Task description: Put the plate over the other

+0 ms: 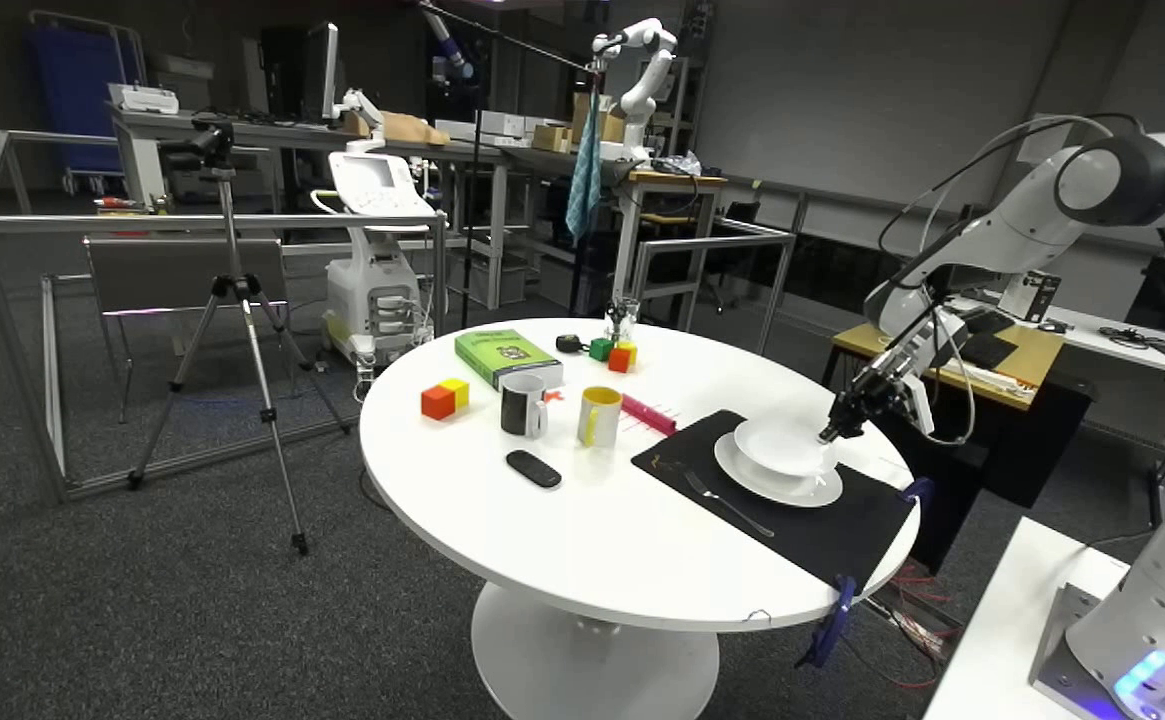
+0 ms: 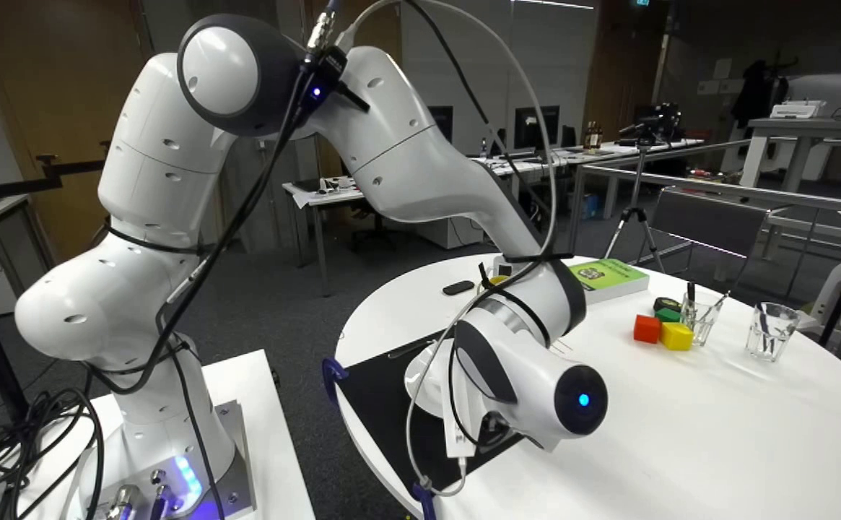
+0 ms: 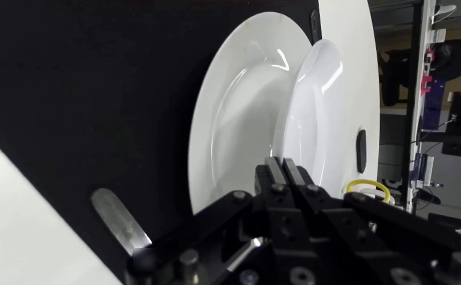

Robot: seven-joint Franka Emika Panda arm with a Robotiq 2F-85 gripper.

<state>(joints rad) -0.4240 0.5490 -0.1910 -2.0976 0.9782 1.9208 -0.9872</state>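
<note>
A black mat [image 1: 842, 540] lies on the round white table [image 1: 542, 530], with two blue clamps [image 1: 832, 625] at its corners by the table's edge. Along one long edge of the mat lies a fork [image 1: 742, 514]. Near the opposite table edge is a green book [image 1: 504, 350].

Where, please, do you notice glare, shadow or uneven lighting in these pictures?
In the wrist view, white glare streaks lie on the upper plate and the lower plate, and a soft grey shadow crosses the latter; in an exterior view, the tabletop is bright while the back wall is dim; in both exterior views, a blue light glows on the robot's base.
</note>
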